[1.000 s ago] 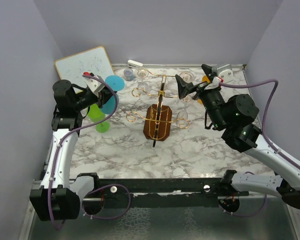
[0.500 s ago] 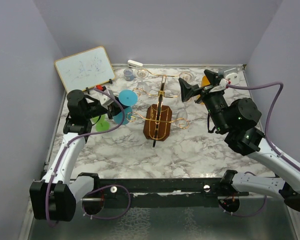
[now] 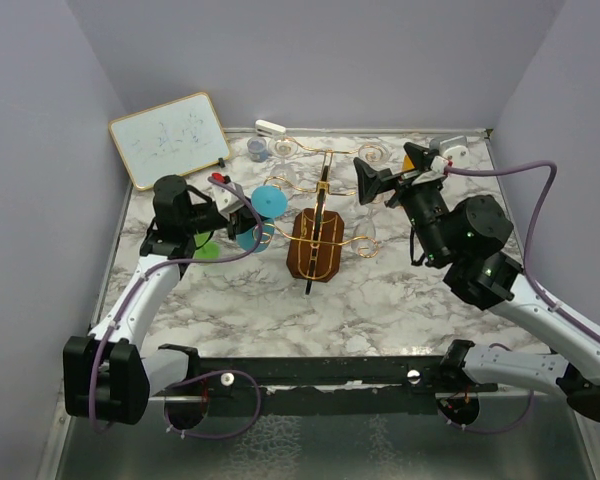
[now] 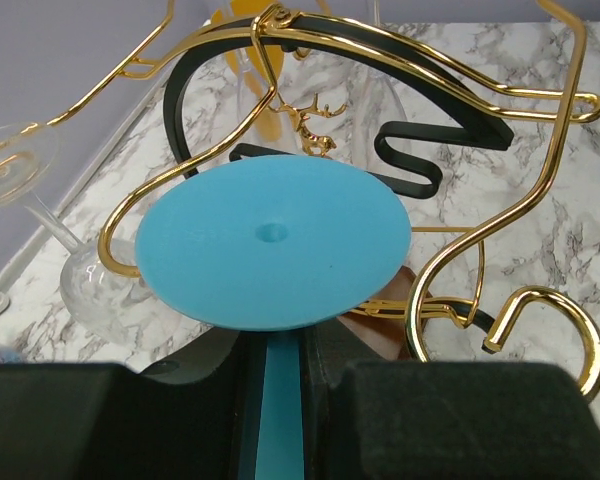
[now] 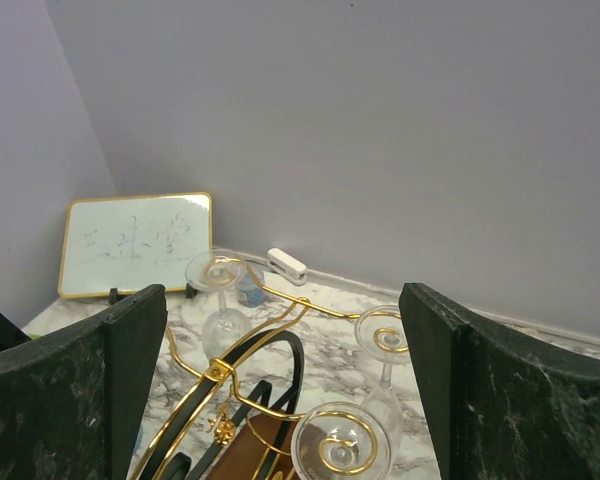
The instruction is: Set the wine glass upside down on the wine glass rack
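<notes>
My left gripper (image 4: 280, 405) pinches the blue glass (image 4: 275, 240) by its stem, now moved from the left edge to beside the rack (image 3: 316, 250). My right gripper (image 5: 280, 390) stays spread.

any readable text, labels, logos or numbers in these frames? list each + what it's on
No legible text anywhere.
Whiteboard: faint pen scribbles, too blurred to read.
Wine glass rack: small gold deer emblem, a figure only, no lettering.
Blue wine glass: foot is blank.
</notes>
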You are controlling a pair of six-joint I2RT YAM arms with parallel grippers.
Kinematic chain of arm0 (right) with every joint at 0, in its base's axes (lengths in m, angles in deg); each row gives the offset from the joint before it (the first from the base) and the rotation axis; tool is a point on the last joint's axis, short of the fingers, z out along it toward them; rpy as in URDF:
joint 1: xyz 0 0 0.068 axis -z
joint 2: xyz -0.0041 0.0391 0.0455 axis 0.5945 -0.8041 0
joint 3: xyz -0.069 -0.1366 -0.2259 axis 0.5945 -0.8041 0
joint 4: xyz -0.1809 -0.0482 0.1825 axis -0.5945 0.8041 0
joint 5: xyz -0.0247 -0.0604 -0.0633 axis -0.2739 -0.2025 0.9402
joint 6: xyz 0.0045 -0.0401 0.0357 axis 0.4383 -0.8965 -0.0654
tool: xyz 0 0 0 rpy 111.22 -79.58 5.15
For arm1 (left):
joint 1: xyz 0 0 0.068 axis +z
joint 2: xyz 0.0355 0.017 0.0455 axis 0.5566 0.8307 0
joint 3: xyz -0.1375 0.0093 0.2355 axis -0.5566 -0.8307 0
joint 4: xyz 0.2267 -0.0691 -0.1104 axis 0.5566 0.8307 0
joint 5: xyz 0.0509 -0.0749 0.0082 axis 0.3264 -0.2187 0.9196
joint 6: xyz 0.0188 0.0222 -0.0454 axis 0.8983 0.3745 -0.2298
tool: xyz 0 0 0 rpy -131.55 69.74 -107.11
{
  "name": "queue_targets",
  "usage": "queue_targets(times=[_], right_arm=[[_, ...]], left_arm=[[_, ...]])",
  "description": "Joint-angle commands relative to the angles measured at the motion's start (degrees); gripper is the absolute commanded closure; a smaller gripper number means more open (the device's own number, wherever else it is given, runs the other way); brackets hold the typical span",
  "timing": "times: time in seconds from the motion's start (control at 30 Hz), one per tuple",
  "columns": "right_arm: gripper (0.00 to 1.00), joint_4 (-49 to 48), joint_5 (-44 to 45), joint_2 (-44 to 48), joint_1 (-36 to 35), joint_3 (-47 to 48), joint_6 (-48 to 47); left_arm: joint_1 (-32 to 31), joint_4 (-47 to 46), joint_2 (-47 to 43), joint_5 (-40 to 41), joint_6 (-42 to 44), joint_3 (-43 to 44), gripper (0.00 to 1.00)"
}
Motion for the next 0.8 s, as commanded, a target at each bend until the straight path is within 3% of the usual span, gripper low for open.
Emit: queue_targets(times=[0.0, 0.77], right_arm=[[0.01, 0.4, 1.2, -1.1, 0.1, 0.0, 0.9], [0.01, -0.3, 2.6, -3.5, 0.1, 0.3, -2.5]], left_arm=[[-0.6, -2.4, 2.0, -1.2, 2.0, 0.2, 1.00], [-3.0, -21.6, 11.5, 1.6, -10.2, 0.3, 1.00]])
